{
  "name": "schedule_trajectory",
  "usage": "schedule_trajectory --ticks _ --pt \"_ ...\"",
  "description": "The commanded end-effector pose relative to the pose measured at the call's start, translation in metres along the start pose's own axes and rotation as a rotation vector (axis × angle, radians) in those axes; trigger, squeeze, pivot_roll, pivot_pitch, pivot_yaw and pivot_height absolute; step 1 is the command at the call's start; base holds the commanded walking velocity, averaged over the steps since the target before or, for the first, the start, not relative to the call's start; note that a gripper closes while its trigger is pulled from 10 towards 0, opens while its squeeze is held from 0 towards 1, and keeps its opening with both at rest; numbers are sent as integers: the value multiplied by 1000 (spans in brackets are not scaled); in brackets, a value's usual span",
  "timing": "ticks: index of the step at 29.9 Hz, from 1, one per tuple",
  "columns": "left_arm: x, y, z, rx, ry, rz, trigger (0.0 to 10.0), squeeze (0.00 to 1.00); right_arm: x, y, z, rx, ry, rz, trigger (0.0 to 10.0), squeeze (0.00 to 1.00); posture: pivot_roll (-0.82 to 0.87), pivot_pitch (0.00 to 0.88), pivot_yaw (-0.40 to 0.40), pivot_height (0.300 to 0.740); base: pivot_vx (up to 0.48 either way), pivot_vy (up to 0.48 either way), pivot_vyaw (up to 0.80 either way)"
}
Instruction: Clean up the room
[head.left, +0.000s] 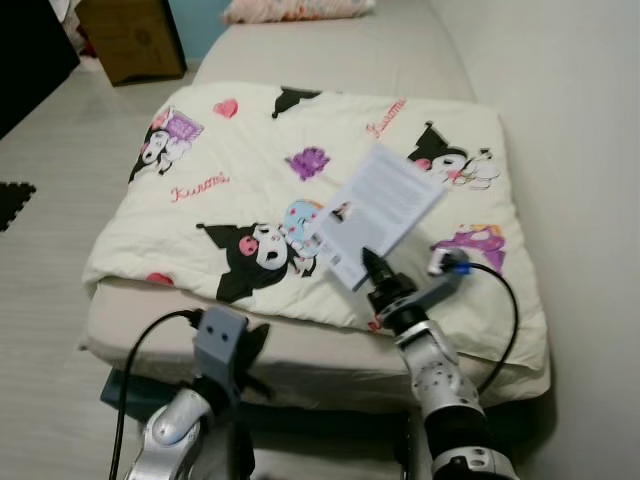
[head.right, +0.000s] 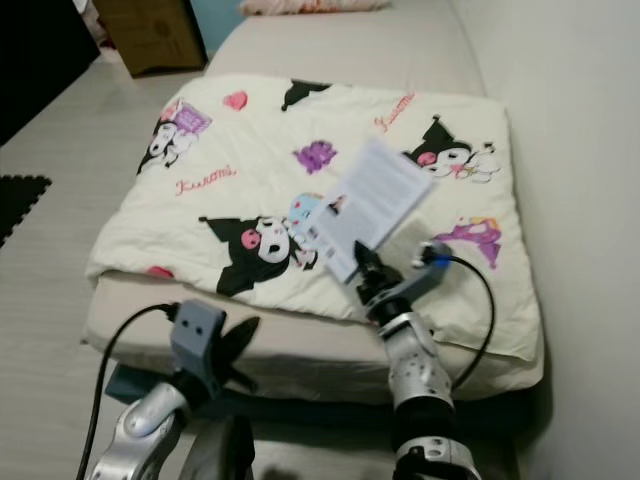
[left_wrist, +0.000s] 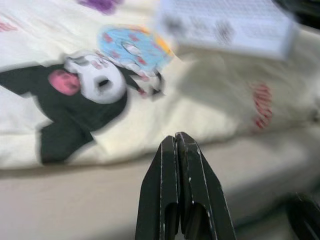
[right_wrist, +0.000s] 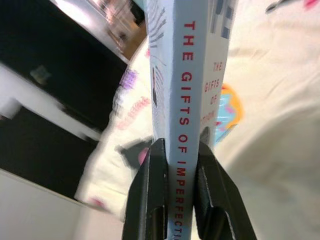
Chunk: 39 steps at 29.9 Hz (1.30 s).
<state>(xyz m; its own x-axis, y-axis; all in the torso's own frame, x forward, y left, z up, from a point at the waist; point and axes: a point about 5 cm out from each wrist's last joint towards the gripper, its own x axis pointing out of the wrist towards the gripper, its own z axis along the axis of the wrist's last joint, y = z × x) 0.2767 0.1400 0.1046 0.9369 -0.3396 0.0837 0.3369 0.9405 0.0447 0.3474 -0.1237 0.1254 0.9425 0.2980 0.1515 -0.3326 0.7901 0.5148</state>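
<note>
Right wrist view: a pale blue book (right_wrist: 189, 75) stands spine-on between the two black fingers (right_wrist: 145, 200) of the right gripper (right_wrist: 176, 172), which pinch it from both sides low on the spine. Red capitals on the spine read "THE GIFTS OF IMPERFECT", and the rest is cut off by the picture's lower edge. In the head views the book is held up off the bed, tilted, its printed back cover facing the camera, above the near right part of a cream blanket (head.left: 250, 150). The right arm reaches up from below, with a black cable looping to a blue plug by its wrist.

The blanket lies folded on a beige mattress (head.left: 330, 45) and is printed with black-and-white cartoon characters, pink hearts, purple shapes and red script. At the far end of the mattress lies a pink patterned pillow (head.left: 298, 9).

The left gripper (left_wrist: 181, 145) hangs low before the near edge of the mattress, its fingers pressed together on nothing, pointing at the blanket's edge.

A white wall runs along the bed's right side. On the grey floor to the left stand a brown cardboard box (head.left: 130, 38) and a piece of dark furniture.
</note>
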Motion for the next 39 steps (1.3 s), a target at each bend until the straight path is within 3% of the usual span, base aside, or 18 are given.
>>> schedule_trajectory --ticks 1,4,7,11,16,23,39 --pt "-6 2 -15 -19 72 41 10000 0 -3 0 6 -97 -21 -5 10000 0 -1 115 32 567 0 0 0" --pt "-3 3 -19 -1 86 92 10000 0 -15 -2 4 -272 15 -35 10000 0 -5 107 27 567 0 0 0" --pt "-2 3 -20 1 96 120 10000 0 -19 -3 2 -318 29 -50 10000 0 -10 106 21 567 0 0 0" --pt "-2 7 -27 41 122 180 10000 0 -34 -18 -12 -429 91 -166 10000 0 -11 107 14 567 0 0 0" --pt "-1 7 -27 56 112 184 10000 0 -41 -20 -21 -488 123 -194 10000 0 -8 110 13 567 0 0 0" --pt "0 9 -26 54 85 207 10000 0 -51 -23 -30 -458 142 -219 10000 0 -5 110 14 567 0 0 0" --pt "1 13 -22 67 30 276 10000 0 -57 -26 -37 -482 162 -237 10000 0 -9 102 12 647 0 0 0"
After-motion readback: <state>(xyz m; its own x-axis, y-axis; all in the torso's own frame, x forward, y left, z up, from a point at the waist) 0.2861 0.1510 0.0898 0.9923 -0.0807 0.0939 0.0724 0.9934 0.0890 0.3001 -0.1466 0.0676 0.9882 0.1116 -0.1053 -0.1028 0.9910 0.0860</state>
